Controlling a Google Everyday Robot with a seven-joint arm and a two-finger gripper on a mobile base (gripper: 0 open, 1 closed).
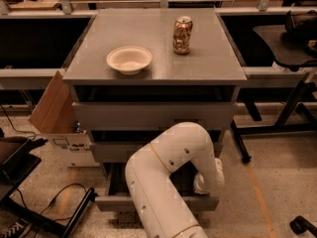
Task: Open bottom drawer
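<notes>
The bottom drawer point(111, 203) of the grey cabinet point(94, 43) stands pulled out near the floor, and its shallow tray point(117, 180) shows on the left. My white arm point(173, 152) bends down over the drawer's right half. My gripper point(202, 183) is low at the right, just behind the drawer's front edge, mostly hidden by the wrist. The middle front point(114, 151) and the tall top front point(148, 115) are pushed in.
A white bowl point(129, 59) and a soda can point(182, 35) stand on the cabinet top. A cardboard box point(54, 110) leans at the cabinet's left. A black chair base and cable point(29, 202) lie on the floor at left. Desk legs point(282, 118) stand at right.
</notes>
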